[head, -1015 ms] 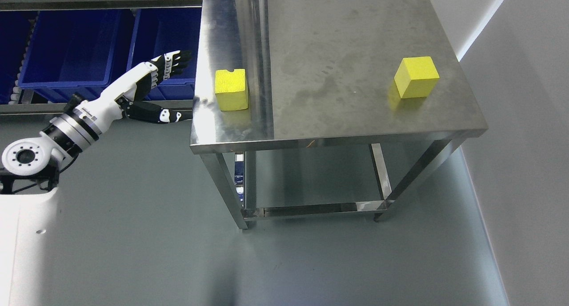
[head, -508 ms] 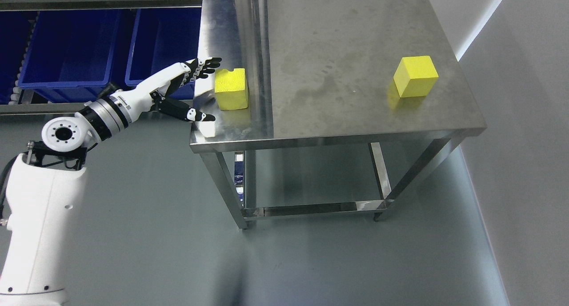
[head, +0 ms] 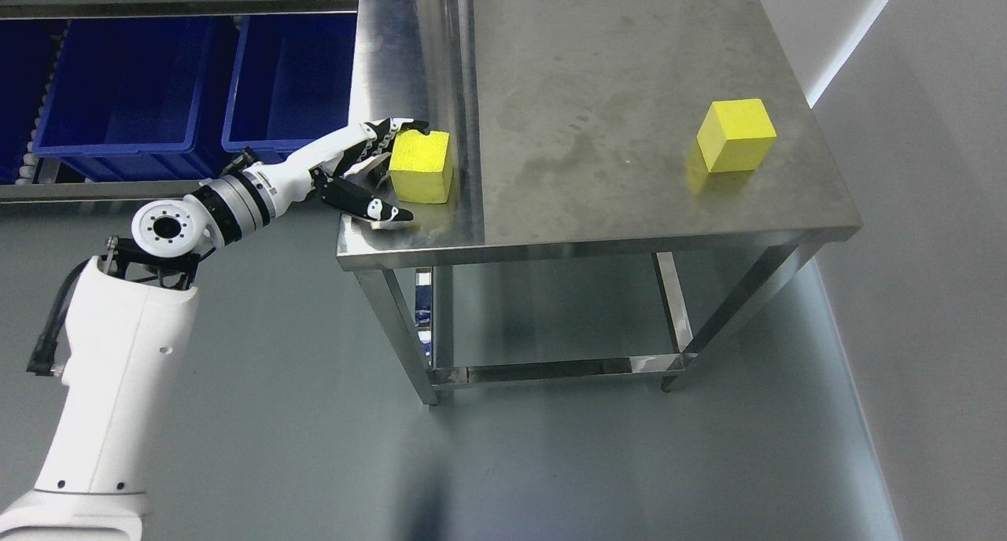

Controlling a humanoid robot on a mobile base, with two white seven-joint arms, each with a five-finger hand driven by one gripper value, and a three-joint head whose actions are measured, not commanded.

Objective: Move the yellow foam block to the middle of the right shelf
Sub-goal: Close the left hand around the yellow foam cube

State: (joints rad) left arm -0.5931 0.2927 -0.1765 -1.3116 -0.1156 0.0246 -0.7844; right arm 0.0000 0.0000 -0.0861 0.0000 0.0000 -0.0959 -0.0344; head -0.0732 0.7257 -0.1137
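A steel desk (head: 614, 93) carries 2 yellow blocks. One block (head: 422, 165) sits near the desk's left front corner, just left of a raised seam (head: 464, 108) that runs front to back along the top. The other block (head: 736, 135) stands well apart, near the right edge. Left of the desk, 3 blue bins (head: 197, 77) sit on a lower rack; a grey wall (head: 928, 211) rises to the right. A lower rail (head: 551, 368) joins the desk legs above the floor.

The left arm (head: 118, 352) rises from the lower left and bends at the elbow toward the desk. The left hand (head: 370, 171) reaches in sideways at the near block's left face. Its fingers (head: 397, 128) are apart: the upper ones touch the block's top left edge, while the thumb (head: 381, 211) lies on the desk just in front. The block rests on the desk, not yet clamped.
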